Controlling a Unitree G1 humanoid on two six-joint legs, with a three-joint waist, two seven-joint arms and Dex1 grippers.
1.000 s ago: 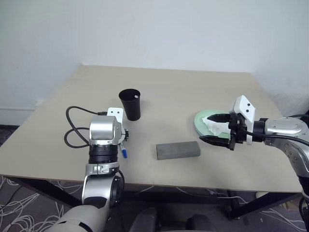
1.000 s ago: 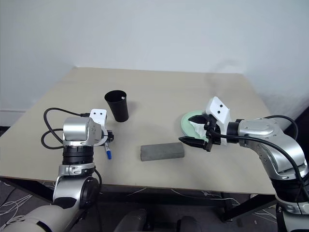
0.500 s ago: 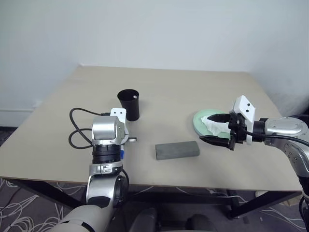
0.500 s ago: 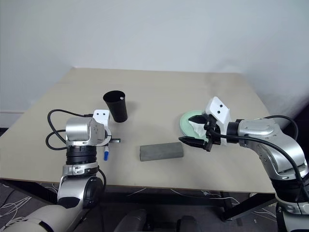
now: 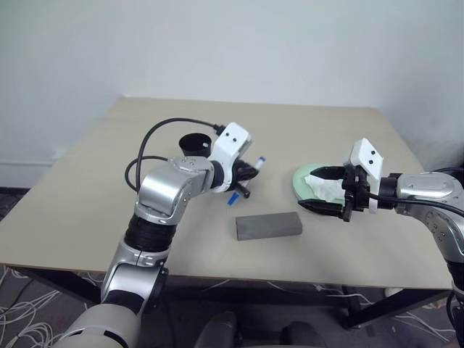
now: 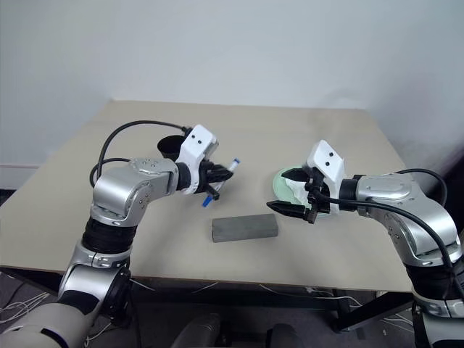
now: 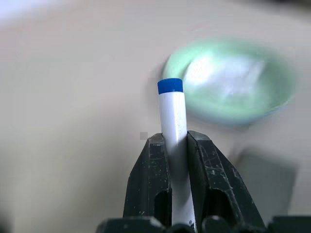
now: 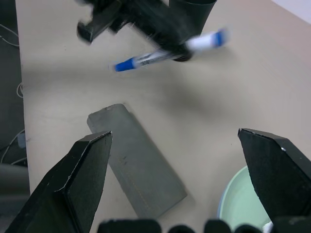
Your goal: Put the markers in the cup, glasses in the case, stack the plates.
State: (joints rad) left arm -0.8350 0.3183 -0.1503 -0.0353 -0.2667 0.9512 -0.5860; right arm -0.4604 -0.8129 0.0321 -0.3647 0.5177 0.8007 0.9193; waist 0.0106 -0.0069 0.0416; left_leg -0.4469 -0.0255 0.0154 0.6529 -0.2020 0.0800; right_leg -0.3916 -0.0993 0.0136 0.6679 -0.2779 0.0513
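A: On the beige table, against a plain white wall, what sits toward the left edge?
B: The black cup, mostly hidden behind the left arm. Cables lie on the patterned floor beneath the near edge.
A: And the left gripper?
B: Clamped on the blue-capped marker, held off the tabletop just right of the cup. It is a slim white pen, blue at both ends; the wrist view shows one blue end jutting past the fingers.
A: Middle of the table?
B: The grey case lies flat near the front edge, lid closed.
A: Toward the right edge?
B: The mint green plate, a crumpled white tissue on it. The right gripper hovers over its near rim, jaws spread wide, empty, hiding part of the plate. I cannot tell whether a second plate lies under it.
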